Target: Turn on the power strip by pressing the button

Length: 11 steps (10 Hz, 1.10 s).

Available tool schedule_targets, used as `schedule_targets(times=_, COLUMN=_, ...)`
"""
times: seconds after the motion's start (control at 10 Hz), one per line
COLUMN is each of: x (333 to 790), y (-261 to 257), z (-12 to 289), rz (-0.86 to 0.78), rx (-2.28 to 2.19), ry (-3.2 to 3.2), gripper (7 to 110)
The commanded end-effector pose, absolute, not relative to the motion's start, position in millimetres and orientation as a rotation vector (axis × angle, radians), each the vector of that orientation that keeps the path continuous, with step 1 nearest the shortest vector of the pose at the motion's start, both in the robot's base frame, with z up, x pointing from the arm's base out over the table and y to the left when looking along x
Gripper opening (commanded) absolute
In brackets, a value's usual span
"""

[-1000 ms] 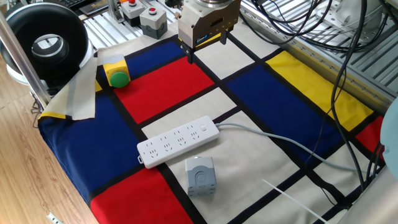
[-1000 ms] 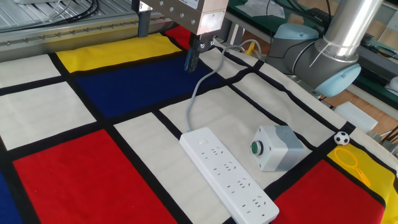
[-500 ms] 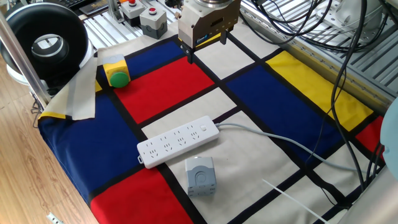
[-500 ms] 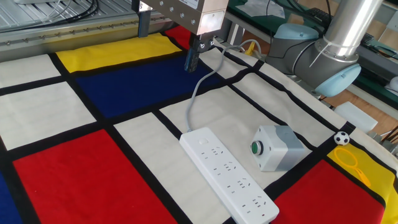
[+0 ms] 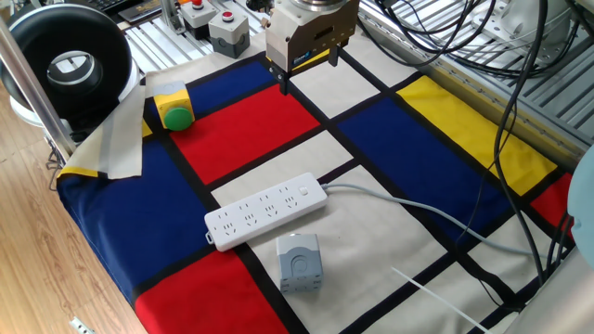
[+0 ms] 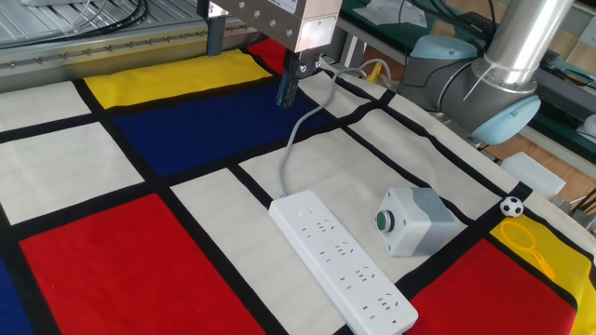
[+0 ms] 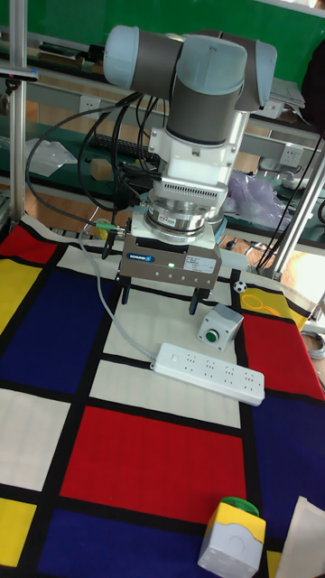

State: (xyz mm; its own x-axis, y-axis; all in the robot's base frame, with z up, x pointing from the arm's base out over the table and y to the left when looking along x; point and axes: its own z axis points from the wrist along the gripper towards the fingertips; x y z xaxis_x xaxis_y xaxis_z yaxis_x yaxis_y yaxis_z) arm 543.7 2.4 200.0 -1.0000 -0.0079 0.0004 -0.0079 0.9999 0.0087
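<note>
The white power strip [image 5: 267,211] lies flat on the checked cloth, with its pale grey cable [image 5: 399,202] running off to the right. Its small round white button [image 5: 303,192] sits at the cable end, also seen as the button [image 6: 303,210] in the other fixed view. My gripper [image 5: 309,71] hangs above the back of the cloth, well away from the power strip [image 6: 343,261]. In the tall fixed view the gripper [image 7: 159,298] is open, with a wide gap and nothing between the fingers, just behind the power strip [image 7: 209,371].
A grey cube box with a green button [image 5: 299,263] stands next to the strip. A green dome button in a yellow housing [image 5: 174,111] sits at the back left, and red buttons in grey housings [image 5: 227,28] lie beyond the cloth. Black cables [image 5: 506,139] hang at the right.
</note>
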Motion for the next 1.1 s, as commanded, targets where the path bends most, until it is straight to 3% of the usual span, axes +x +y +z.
schedule_targets(times=0.0, x=550.4, y=-6.1, z=199.7, rz=0.056, rx=0.146, ry=-3.163, gripper=107)
schedule_targets(times=0.1, x=551.7, y=-5.7, z=196.6, rz=0.057, rx=0.143, ry=-3.166, gripper=107)
schedule_targets(times=0.2, x=552.5, y=-4.7, z=195.4, rz=0.054, rx=0.144, ry=-3.169, gripper=7)
schedule_targets(times=1.0, x=555.8, y=3.3, z=195.1, rz=-0.004, rx=0.112, ry=-3.185, gripper=7)
